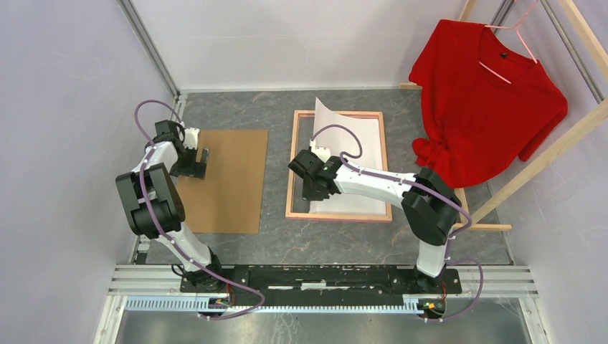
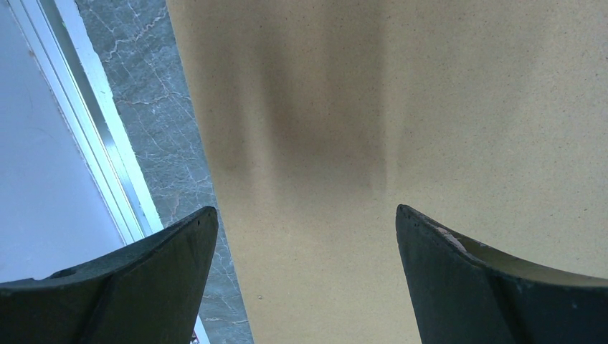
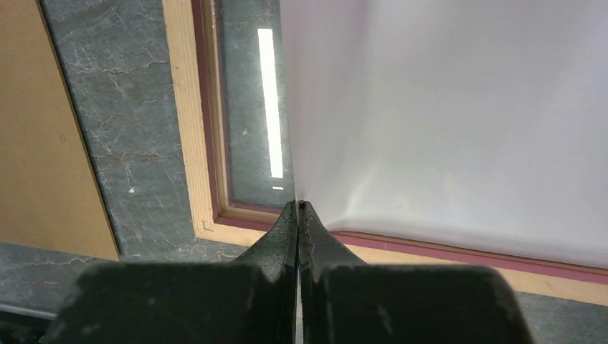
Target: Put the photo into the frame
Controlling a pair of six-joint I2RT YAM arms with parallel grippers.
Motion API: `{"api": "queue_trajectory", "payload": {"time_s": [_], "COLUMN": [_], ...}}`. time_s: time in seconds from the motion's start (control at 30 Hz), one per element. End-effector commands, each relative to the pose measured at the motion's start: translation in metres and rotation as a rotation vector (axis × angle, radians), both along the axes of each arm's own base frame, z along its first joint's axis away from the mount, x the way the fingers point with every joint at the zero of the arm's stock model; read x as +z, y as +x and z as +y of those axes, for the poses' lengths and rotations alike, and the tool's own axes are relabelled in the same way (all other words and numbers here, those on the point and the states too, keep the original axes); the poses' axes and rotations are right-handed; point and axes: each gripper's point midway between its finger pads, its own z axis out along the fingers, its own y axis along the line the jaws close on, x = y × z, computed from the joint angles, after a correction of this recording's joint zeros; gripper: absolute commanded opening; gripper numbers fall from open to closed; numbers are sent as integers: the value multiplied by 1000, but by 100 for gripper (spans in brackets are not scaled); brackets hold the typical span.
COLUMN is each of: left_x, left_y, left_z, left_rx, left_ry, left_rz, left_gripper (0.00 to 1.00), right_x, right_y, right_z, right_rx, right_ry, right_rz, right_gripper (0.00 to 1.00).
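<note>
Photo (image 1: 371,143) lay white side up inside the frame (image 1: 290,168), its long axis running from the near rim to the far one and its far left corner curling up past the far rim. The right arm stretched leftward across the frame's near half, wrist bent down, and the right gripper (image 3: 297,206) pinched the sheet's near left corner, just inside the rim. The left gripper (image 2: 306,208) hung with fingers spread over the brown backing board (image 1: 229,179).
</note>
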Motion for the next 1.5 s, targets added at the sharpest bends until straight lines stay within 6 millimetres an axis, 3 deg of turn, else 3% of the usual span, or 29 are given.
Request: {"api": "queue_trajectory", "payload": {"time_s": [0.0,0.13,0.23,0.3,0.5,0.63,0.83,1.0,1.27,1.47], "left_x": [7,9,10,10,9,9,17,30,31,2], "left_y": [6,6,6,6,5,5,9,18,10,0], "left_z": [5,5,5,5,5,6,13,47,113,115], "left_rx": [-2,-3,-3,-4,-7,-9,2,90,276,298], "left_ry": [16,16,21,21,22,25,51,110,288,304], "left_rz": [-35,-39,-41,-41,-37,-37,-46,-67,-94,-53], "left_gripper": [100,100,100,100,100,100,100,100,95,94], "right_x": [6,8,7,6,17,30,60,81,58,34], "right_y": [-3,-2,-3,-5,-1,3,11,21,40,49], "right_z": [-4,2,11,13,22,28,46,86,140,158], "right_rx": [43,61,97,113,153,171,234,323,375,363], "right_ry": [-7,13,43,50,100,162,297,405,474,469], "right_rz": [-4,-9,2,6,-29,-83,-186,-217,-179,-153], "right_gripper": [0,3,34,48,73,96,98,98,98,98]}}
